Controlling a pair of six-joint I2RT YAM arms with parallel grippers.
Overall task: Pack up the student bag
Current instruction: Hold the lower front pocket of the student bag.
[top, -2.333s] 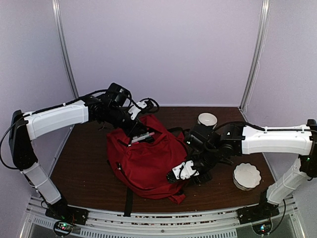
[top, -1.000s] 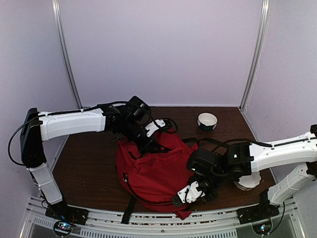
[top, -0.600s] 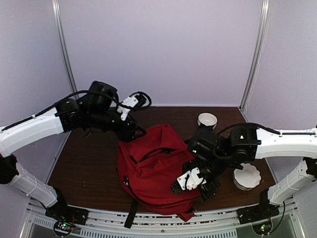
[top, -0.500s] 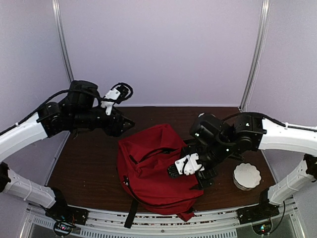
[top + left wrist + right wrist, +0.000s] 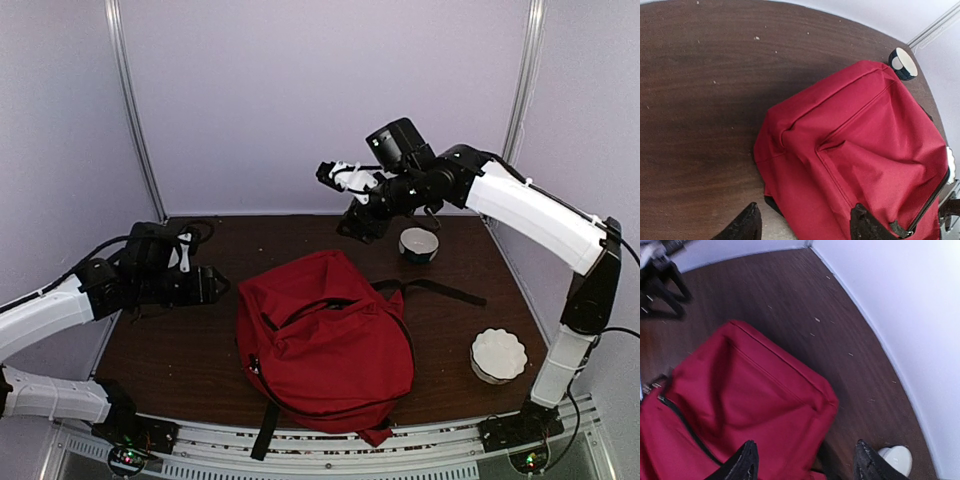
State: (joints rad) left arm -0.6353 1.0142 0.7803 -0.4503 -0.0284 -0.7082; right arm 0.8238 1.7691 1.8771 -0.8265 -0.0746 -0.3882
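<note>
I log: bag point(image 5: 325, 335), red, black strap point(image 5: 440, 291); table point(image 5: 180, 350), dark brown woodgrain; bowl point(image 5: 498, 355), white; cup point(image 5: 419, 243), white inside, dark outside.

We see the student bag point(image 5: 325, 335), a large red fabric backpack, lying flat near the middle of the dark wooden worktop point(image 5: 170, 350). Its front panel faces up, softly rumpled. Black zip lines curve across its face. One black strap trails off to the right, and another runs from its near left corner toward the worktop's near edge.
</note>
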